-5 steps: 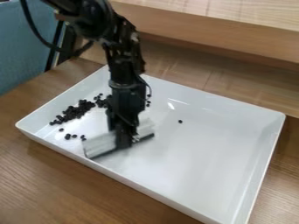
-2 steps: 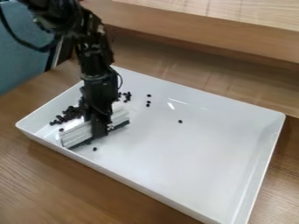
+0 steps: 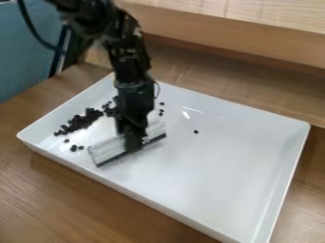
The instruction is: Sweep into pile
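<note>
Table (image 3: pixel 70 199): The tray is borne by its brown wooden top.
Tray (image 3: pixel 215 175): The black beads are contained by its low white walls; the sweep is best kept on the flat floor, as beads could be trapped where a wall is met.
Arm (image 3: pixel 130 61): It is seen coming in from the upper left, its lower end hung over the tray's left half.
Sweeper (image 3: pixel 108 151): The white bar with a dark lower edge is set slantwise beside the beads, on the side facing the open floor. For a good push, its long edge should be kept low and level and be driven slowly toward the heap; if it is rushed or tipped, beads may be flicked away or passed underneath.
Gripper (image 3: pixel 134 138): The sweeper is grasped by it near the middle, so a twist may be caused if one end is snagged.
Heap (image 3: pixel 79 122): Most beads are bunched in a ragged strip near the tray's left corner, not yet a compact pile.
Near strays (image 3: pixel 77 148): Between the sweeper and the near wall's left end, a few can likely be gathered by a short push.
Lone bead (image 3: pixel 196 132): Well apart on the open floor, it must be approached from its far side.
</note>
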### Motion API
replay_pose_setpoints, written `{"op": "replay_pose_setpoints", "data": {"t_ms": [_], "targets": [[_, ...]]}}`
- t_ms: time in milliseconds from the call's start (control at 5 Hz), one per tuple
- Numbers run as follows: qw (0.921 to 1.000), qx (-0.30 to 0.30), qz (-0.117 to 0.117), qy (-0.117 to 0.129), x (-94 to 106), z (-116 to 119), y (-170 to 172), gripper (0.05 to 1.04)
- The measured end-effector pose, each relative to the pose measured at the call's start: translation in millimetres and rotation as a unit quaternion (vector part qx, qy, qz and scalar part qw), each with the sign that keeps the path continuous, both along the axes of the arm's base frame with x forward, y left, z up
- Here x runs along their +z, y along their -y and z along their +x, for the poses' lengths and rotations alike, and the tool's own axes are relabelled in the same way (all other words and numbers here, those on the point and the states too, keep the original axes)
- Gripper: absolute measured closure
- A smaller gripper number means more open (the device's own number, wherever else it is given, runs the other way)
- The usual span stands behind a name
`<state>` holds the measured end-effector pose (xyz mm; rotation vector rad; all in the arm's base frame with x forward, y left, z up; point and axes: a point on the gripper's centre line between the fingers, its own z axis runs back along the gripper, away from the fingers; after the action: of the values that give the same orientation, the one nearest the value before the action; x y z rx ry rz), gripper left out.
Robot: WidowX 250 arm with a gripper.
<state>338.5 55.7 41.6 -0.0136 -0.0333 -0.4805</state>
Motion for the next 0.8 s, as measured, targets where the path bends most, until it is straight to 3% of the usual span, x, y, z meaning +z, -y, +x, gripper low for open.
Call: {"op": "replay_pose_setpoints", "data": {"t_ms": [400, 600, 800], "targets": [[0.9996, 0.007, -0.019, 0.018, -1.0, 7.8, 15.1, 0.682], [0.9995, 0.017, -0.023, 0.016, -10.9, 6.7, 12.5, 0.682], [0.9993, 0.032, -0.014, 0.012, -14.3, 1.8, 0.1, 0.682]]}}
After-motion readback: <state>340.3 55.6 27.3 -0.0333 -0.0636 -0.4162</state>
